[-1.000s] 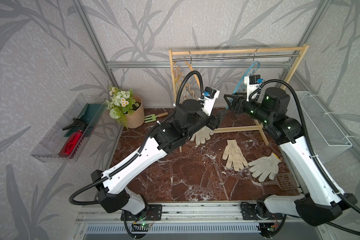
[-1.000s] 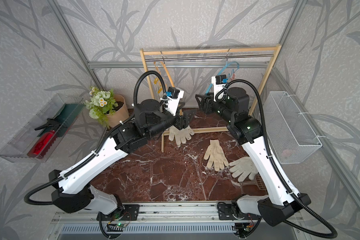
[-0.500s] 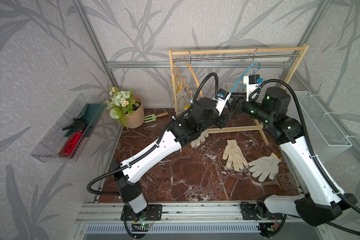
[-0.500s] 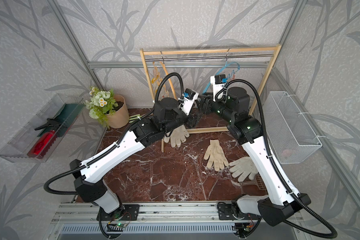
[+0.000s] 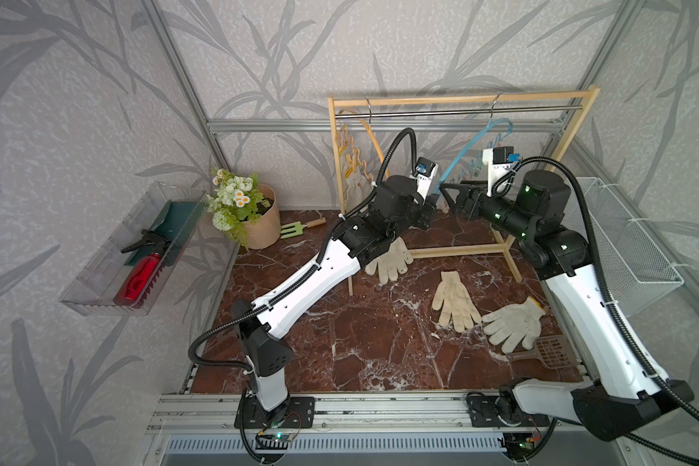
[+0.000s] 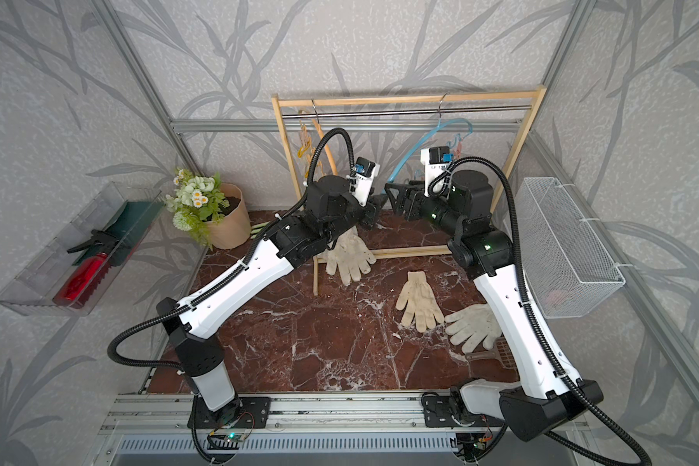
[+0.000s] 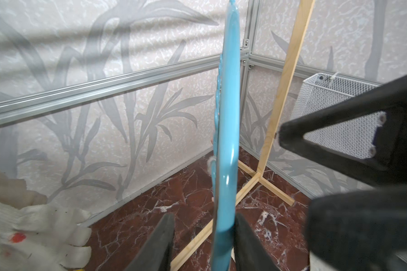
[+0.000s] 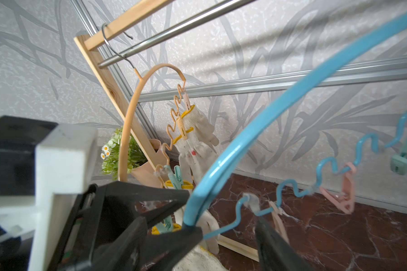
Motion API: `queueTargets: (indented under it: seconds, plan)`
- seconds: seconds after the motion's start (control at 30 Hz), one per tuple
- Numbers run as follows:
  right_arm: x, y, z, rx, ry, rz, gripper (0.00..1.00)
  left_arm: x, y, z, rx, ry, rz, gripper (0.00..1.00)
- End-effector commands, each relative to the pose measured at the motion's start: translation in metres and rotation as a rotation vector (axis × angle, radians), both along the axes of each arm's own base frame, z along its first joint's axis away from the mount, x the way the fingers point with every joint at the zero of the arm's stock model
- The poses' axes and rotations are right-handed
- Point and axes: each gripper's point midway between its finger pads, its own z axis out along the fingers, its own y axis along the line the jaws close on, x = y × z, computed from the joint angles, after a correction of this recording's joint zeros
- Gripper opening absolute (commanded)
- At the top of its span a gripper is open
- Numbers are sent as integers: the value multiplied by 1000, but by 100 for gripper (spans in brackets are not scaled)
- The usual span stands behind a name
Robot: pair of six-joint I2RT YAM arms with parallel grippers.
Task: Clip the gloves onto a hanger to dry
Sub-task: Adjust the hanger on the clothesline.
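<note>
**Both top views.** The left arm is stretched to the far side. The left gripper [image 5: 432, 207] sits at the low left end of the blue hanger [image 5: 463, 151], which hangs from the wooden rack [image 5: 461, 99]. The right gripper [image 5: 450, 193] is just to its right, with the tips close together. From here it cannot be told how either pair of fingers stands.

Three gloves lie flat on the marble floor [image 5: 360, 343]:
- The rack-base glove [image 5: 392, 260] is partly under the left arm.
- The middle glove [image 5: 455, 300] lies out on open floor.
- The right-side glove [image 5: 511, 324] lies just beside the middle one, near the right arm.

The hung gloves [image 6: 323, 171] dangle at the rack's left end.

**Left wrist.** The left gripper [image 7: 205, 217] has its fingers [image 7: 162, 244] spread to either side of the blue hanger [image 7: 228, 117]. The bar lies against one finger and clear of the other. A speckled glove [image 7: 33, 225] shows at the frame edge.

**Right wrist.** The right gripper [image 8: 228, 228] has its fingers [image 8: 270, 241] apart. The hanger's wavy lower wire [image 8: 244, 201] runs between them and nothing is pinched. The hung gloves [image 8: 195, 138] are clipped by their yellow cuffs to the peach hanger [image 8: 127, 131]. A pink clip [image 8: 343, 190] on the blue hanger holds nothing.
</note>
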Motion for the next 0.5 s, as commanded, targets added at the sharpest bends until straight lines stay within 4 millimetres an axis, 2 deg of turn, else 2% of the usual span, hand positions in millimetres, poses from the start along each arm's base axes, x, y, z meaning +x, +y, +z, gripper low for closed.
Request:
queueTargets:
  seconds: [0.0, 0.23, 0.33, 0.43, 0.47]
  plan:
    - [-9, -19, 18, 34, -58, -24, 76, 9, 12, 21, -42, -36, 39, 41]
    - [10, -64, 10, -1, -61, -164, 76, 23, 20, 20, -55, -35, 34, 39]
    - [21, -81, 6, -6, -47, -216, 76, 23, 15, 20, -55, -46, -2, 26]
    - [28, -90, 2, -1, -32, -237, 76, 22, 11, 19, -44, -52, -25, 22]
    - [29, -91, 0, -3, -30, -241, 76, 22, 11, 20, -42, -56, -27, 18]
